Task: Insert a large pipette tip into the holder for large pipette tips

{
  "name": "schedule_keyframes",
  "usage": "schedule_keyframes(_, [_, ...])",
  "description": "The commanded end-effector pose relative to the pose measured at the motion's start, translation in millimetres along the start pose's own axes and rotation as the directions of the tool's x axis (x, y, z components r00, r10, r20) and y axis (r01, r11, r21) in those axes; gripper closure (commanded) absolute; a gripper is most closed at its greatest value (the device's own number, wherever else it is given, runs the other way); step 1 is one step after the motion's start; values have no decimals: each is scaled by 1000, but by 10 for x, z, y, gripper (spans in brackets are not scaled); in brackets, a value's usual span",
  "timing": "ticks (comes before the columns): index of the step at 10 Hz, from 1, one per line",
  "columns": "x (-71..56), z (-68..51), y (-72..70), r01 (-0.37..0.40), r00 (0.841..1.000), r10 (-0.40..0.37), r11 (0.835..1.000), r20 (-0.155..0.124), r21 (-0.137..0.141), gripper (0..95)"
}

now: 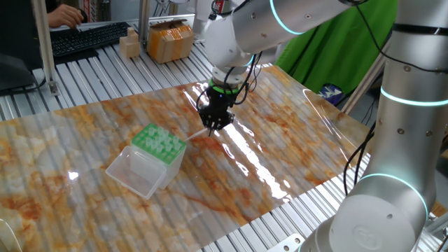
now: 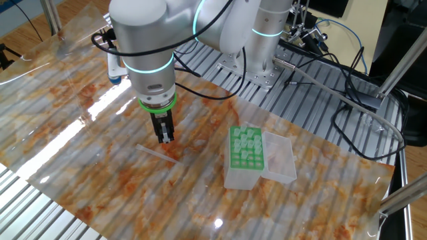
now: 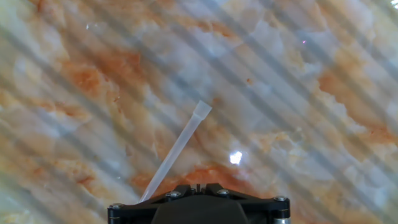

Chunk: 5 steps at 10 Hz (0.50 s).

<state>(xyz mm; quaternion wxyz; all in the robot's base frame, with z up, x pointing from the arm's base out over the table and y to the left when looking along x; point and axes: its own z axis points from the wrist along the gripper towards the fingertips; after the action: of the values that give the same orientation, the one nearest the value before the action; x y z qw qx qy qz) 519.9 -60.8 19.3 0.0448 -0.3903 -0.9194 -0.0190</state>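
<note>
Now, the lines:
Tool: the tool (image 2: 165, 138) points straight down, jaws clenched together with nothing between them, low over the worktop (image 2: 320, 187).
Tip: the pipette tip (image 3: 177, 149) lies flat on the worktop, just beside and partly under the tool.
Long axis: in the hand view it slants from the tool's lower edge up to the right; whether the tool touches it is hard to tell.
Holder: the green-topped box (image 2: 245, 148) stands well apart, lid open.
Judgement: jaws must open across that slant before any grasp.
</note>
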Motion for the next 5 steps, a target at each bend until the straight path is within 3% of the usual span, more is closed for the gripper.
schedule_keyframes(1, [4, 26, 4, -2, 1000, 2, 1000, -1, 0, 950])
schedule_keyframes(5, [-28, 95, 8, -7, 1000, 7, 1000, 0, 0, 950])
